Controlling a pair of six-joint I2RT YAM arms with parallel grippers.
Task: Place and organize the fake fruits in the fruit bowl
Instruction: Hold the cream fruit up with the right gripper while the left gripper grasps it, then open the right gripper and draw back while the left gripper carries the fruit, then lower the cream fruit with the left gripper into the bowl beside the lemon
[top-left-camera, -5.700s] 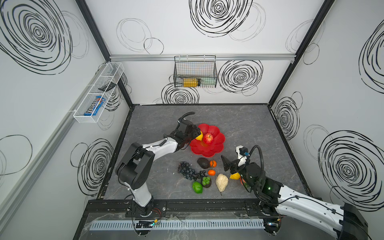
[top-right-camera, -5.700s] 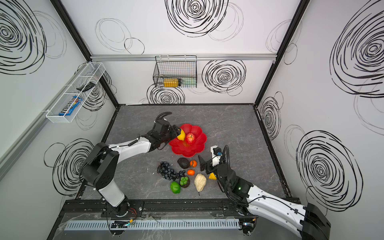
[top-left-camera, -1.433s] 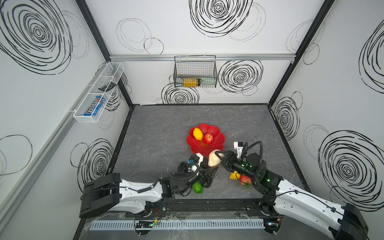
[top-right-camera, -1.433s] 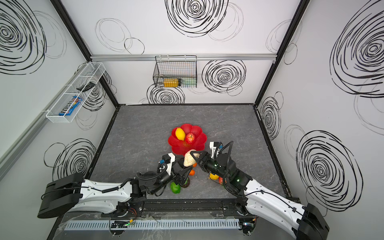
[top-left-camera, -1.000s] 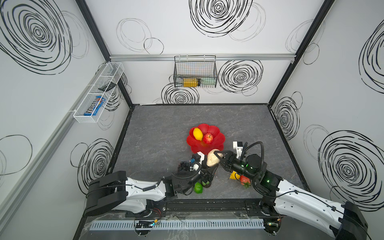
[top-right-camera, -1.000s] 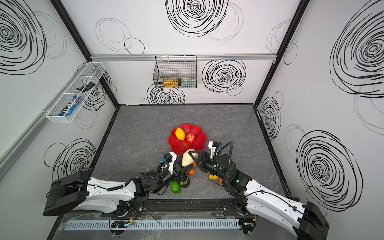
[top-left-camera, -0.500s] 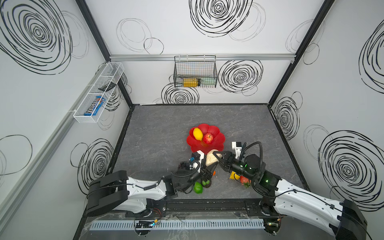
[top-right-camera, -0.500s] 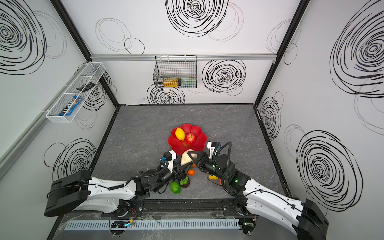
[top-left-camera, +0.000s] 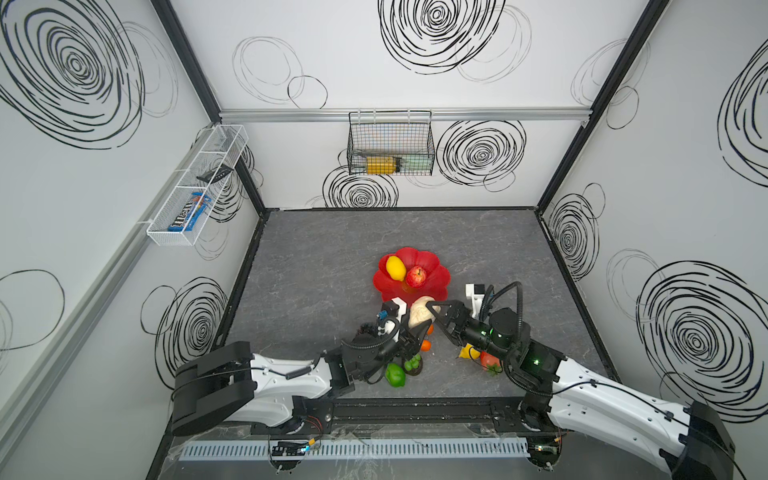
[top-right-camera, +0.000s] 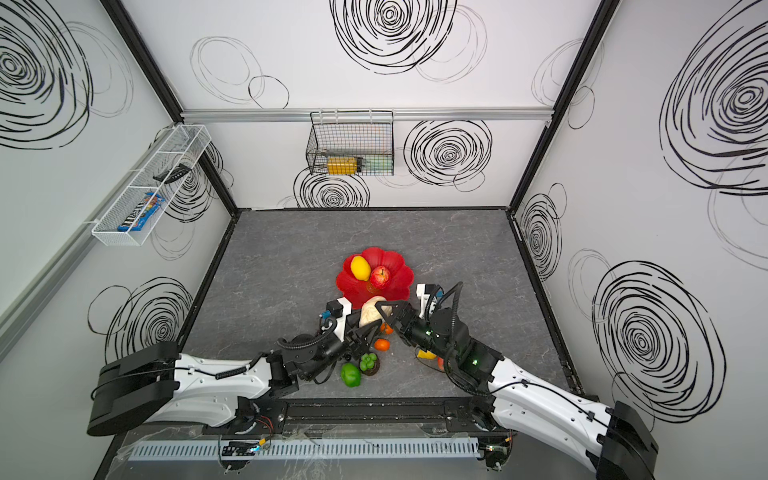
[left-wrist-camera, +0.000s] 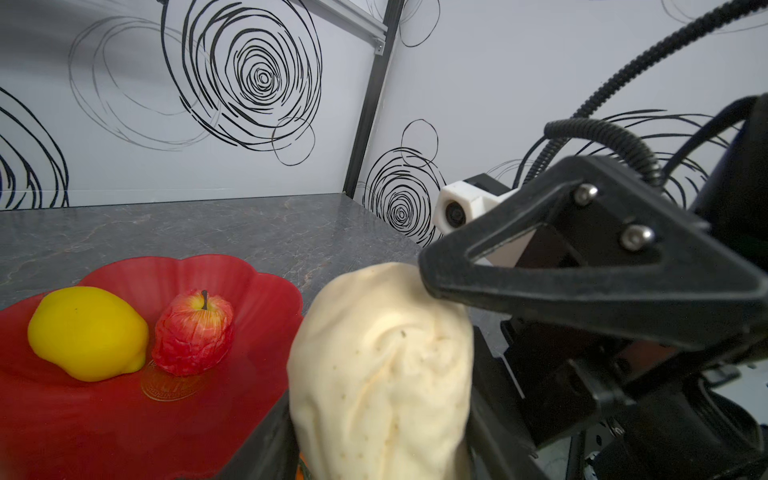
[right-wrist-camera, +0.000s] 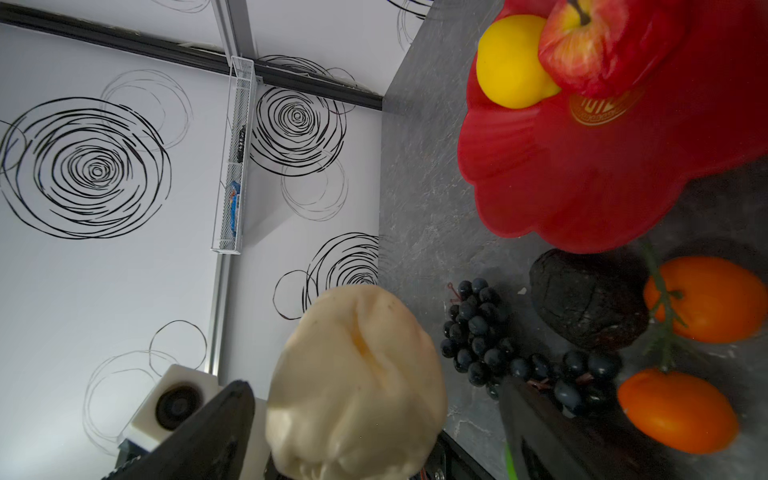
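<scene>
Handing over in mid-air, so watch the grip; the cream lumpy fruit hangs over the tabletop, just short of the near rim of the fruit bowl; your left gripper looks clamped on its lower end; your right gripper is released, fingers standing off both sides in the right wrist view, though one tip seems to touch the fruit's top in the left wrist view. Risk one: that tip drags the fruit as you back the right arm out, and a smooth tapered shape slips from a low hold; it would likely drop among the grapes and oranges and scatter them. Risk two: the two arms sit very close, so a hasty retreat clips them. Risk three: the bowl is shallow; set the fruit down hard and it shoves the lemon and apple over the far rim, or tips the near edge.
</scene>
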